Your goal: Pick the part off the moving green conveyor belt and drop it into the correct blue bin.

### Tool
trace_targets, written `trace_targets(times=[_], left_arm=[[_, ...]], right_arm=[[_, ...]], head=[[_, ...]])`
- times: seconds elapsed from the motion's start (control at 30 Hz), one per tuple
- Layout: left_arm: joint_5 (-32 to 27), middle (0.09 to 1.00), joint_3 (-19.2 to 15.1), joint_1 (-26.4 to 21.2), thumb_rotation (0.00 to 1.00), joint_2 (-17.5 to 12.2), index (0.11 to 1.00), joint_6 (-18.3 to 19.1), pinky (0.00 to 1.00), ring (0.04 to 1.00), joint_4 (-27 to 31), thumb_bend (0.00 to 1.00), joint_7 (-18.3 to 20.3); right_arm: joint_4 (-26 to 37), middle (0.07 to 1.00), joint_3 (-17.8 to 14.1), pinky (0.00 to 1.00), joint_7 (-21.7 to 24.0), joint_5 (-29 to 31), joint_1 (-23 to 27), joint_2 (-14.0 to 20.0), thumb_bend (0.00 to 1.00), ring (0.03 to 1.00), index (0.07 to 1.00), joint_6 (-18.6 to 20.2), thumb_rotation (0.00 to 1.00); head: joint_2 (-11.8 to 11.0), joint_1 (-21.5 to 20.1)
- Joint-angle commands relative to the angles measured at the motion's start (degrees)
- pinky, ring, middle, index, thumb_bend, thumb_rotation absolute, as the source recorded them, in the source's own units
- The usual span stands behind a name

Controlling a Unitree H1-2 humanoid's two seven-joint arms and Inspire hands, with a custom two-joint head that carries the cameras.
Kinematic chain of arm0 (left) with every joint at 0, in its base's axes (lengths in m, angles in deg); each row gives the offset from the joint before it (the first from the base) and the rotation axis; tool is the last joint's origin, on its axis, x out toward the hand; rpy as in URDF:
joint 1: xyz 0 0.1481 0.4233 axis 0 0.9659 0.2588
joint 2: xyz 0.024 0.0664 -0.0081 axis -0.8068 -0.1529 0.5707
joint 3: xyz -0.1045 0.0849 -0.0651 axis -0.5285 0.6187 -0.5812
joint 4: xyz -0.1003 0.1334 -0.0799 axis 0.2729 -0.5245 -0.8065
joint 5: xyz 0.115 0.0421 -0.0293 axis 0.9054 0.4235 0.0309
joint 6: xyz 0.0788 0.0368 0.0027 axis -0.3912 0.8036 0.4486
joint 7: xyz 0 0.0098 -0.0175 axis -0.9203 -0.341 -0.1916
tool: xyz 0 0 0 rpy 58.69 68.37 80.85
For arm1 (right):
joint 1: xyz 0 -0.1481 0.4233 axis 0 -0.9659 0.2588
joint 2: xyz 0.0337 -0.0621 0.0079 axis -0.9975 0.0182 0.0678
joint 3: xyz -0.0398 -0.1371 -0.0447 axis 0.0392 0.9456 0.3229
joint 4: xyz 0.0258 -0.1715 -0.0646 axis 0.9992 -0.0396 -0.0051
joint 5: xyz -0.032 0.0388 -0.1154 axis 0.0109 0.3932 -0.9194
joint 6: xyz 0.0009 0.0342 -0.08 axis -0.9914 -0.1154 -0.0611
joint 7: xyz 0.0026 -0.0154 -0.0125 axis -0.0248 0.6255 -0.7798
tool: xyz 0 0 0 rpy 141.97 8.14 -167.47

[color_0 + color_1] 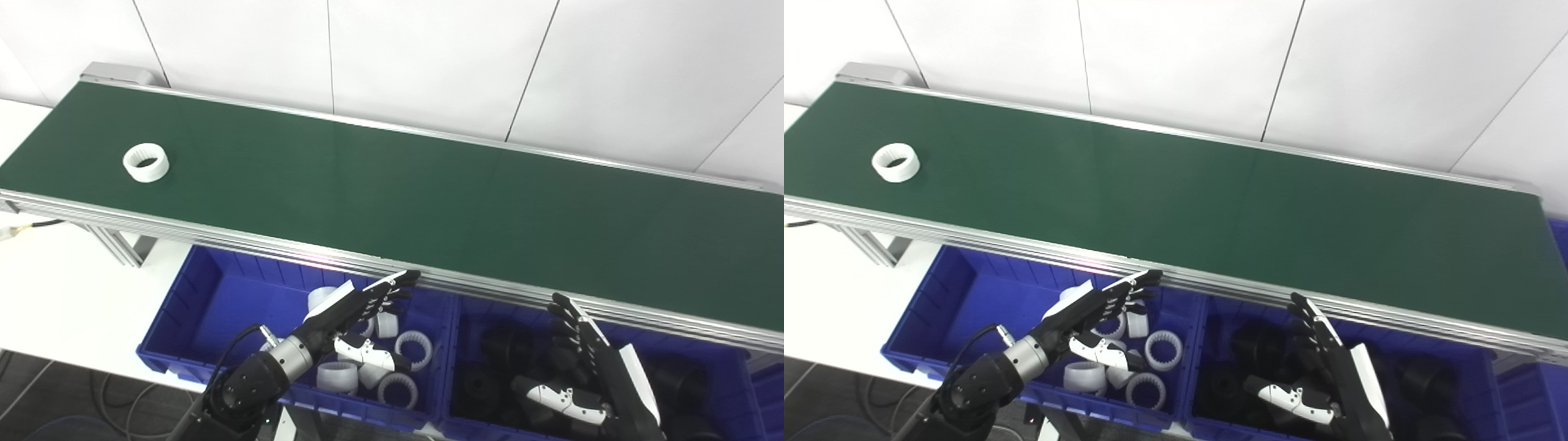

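A white ring-shaped part point(146, 162) lies on the green conveyor belt point(392, 190) at its far left. It also shows in the right eye view point(895, 162). My left hand point(358, 309) is open and empty, held above the left blue bin point(184, 306), which holds several white rings point(413, 350). My right hand point(591, 361) is open and empty above the right blue bin point(729, 392), which holds several black parts point(502, 343). Both hands are near the belt's front rail, far from the white part.
The belt's aluminium front rail point(245, 236) runs just above the bins. A metal support leg point(116, 245) and a cable point(30, 226) sit at the left over a white table point(61, 294). A white wall is behind the belt.
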Motion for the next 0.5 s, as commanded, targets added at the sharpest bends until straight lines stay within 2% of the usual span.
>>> trace_targets(times=[0.0,0.1,0.23,0.47], left_arm=[[0.41,0.955,0.09,-0.84,0.29,0.44,0.954,-2.73,0.83,0.913,0.36,0.93,-0.88],[0.58,0.952,0.2,-0.8,0.29,0.39,0.952,-3.02,0.83,0.911,-0.3,0.94,-1.1],[-0.2,0.954,0.13,-0.97,0.29,0.5,0.952,-5.33,0.82,0.909,-2.0,0.93,-0.96],[-0.04,0.958,0.05,-1.12,0.3,0.59,0.955,-6.84,0.83,0.911,-3.57,0.94,-1.0]], right_arm=[[0.96,0.891,-0.3,0.78,-1.02,0.68,-0.11,-0.02,0.66,0.848,0.917,-3.79,0.15],[0.94,0.898,-0.14,0.79,-0.84,0.93,-0.27,-0.07,0.66,0.856,0.92,-3.53,0.12],[-0.02,0.895,0.15,0.78,-0.88,0.59,-0.05,0.24,0.66,0.853,0.921,-4.4,0.14],[-0.6,0.891,0.32,0.78,-1.2,0.32,-0.26,0.01,0.66,0.852,0.917,-4.43,0.18]], head=[[-0.52,0.02],[-1.91,-0.02],[-3.07,-0.49],[-4.58,-0.9]])
